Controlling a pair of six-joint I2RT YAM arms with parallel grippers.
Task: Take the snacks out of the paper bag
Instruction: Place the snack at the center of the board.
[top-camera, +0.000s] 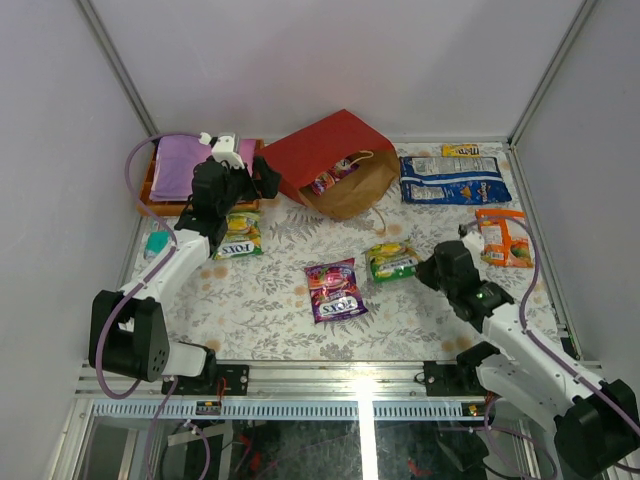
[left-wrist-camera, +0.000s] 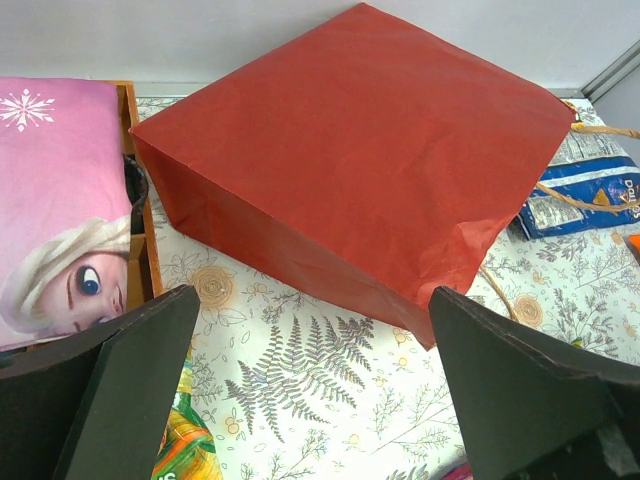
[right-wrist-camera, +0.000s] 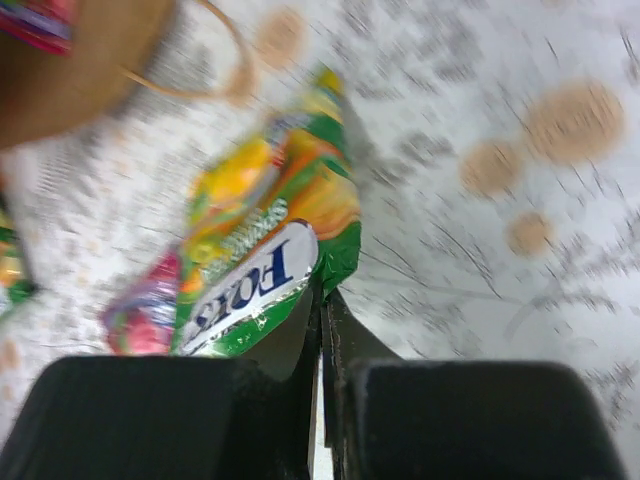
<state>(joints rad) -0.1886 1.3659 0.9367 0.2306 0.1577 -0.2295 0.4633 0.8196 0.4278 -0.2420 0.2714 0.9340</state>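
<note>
The red paper bag (top-camera: 325, 150) (left-wrist-camera: 370, 150) lies on its side at the back, its brown mouth facing front-right, with a packet (top-camera: 331, 179) showing inside. My left gripper (top-camera: 262, 182) (left-wrist-camera: 310, 395) hangs open just in front of the bag's closed end, nothing between its fingers. My right gripper (top-camera: 424, 272) (right-wrist-camera: 325, 295) is shut on a corner of the green Fox's bag (top-camera: 391, 260) (right-wrist-camera: 265, 250). On the table lie a purple Fox's bag (top-camera: 335, 290), a second green-yellow Fox's bag (top-camera: 238, 236), a blue-white bag (top-camera: 452, 180), an orange packet (top-camera: 503, 239), a yellow bar (top-camera: 460, 150) and a teal packet (top-camera: 157, 243).
An orange tray (top-camera: 150, 190) holding a flat purple patterned item (top-camera: 185, 160) (left-wrist-camera: 55, 200) stands at the back left, close beside my left arm. White walls with metal posts close in the back and both sides. The bag's loop handles (top-camera: 378, 218) trail onto the table.
</note>
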